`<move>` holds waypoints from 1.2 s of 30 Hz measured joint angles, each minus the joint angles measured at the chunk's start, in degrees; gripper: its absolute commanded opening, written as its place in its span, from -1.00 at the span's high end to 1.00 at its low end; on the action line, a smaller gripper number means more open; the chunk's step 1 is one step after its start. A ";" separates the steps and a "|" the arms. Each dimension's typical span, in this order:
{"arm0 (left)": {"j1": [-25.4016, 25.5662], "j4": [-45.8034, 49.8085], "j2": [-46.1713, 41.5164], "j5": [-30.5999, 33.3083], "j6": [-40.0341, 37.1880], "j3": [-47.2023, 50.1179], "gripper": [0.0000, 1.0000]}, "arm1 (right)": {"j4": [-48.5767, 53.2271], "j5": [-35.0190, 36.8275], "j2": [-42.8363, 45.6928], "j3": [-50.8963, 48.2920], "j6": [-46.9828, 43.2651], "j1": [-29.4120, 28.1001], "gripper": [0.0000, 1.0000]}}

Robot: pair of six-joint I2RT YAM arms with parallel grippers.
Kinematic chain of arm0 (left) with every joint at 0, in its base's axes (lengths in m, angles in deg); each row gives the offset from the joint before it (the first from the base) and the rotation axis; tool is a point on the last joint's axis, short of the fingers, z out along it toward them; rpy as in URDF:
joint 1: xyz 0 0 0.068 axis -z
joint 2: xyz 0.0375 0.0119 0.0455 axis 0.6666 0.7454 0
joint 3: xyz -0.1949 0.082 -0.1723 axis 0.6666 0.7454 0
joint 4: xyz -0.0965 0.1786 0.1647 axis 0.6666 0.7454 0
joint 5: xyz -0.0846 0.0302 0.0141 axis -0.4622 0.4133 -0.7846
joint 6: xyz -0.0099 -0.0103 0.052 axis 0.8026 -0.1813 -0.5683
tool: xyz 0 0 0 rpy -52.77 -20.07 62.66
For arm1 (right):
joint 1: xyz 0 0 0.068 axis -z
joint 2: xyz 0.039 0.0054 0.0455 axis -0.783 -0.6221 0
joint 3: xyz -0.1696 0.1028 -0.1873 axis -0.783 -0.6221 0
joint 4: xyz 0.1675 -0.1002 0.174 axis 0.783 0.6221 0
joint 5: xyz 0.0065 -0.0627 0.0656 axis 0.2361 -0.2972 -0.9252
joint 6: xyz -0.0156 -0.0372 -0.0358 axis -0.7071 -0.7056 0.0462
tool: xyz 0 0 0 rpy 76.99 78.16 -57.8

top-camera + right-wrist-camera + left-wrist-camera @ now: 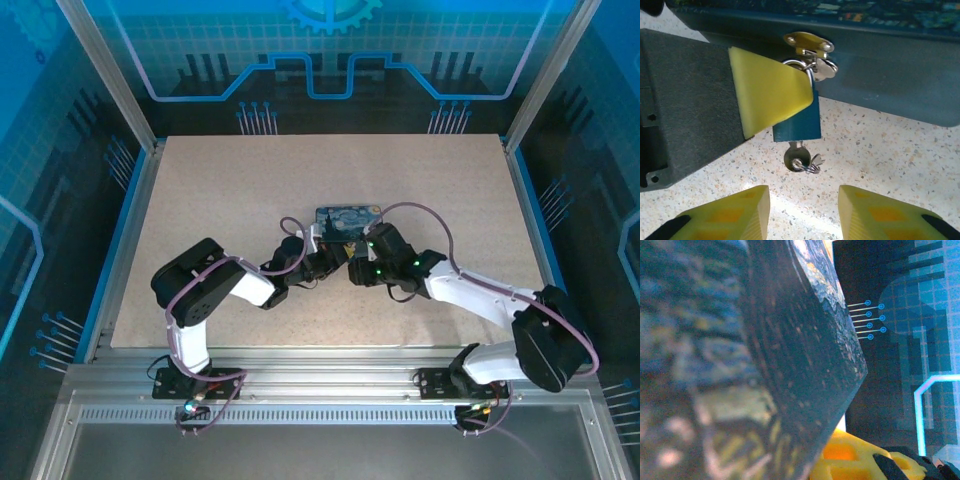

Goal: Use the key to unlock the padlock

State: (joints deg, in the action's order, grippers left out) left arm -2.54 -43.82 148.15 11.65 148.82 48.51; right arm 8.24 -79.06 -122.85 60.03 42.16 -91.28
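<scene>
While the left end effector (785, 97), pressed together on the padlock (799, 125), holds it at the hasp of the tin (890, 75), the spread right end effector (802, 192) should go straight ahead until the key (795, 159), just in front, lies between its fingers, then pinch and turn gently.

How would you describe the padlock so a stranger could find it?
Near the middle of the table stands a dark blue printed tin. From the clasp on its side wall hangs the padlock: a small blue block with a key in its underside.
</scene>
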 measured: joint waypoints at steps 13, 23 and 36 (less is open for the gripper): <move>-0.28 0.87 -0.13 -0.15 0.02 0.00 1.00 | 4.59 5.55 -5.90 6.54 -3.15 -2.23 0.25; -0.66 1.27 -0.13 -0.17 0.20 0.00 1.00 | 4.90 8.00 -6.62 7.28 -3.54 -3.34 0.22; -0.85 0.98 -0.22 -1.05 0.22 0.00 1.00 | -0.11 9.62 -0.24 1.14 -3.54 -5.68 0.22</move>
State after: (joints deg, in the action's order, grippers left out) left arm -3.39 -42.83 147.93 10.60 149.04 48.51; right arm 8.13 -69.44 -123.09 61.17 38.62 -96.96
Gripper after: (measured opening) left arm 0.102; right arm 0.387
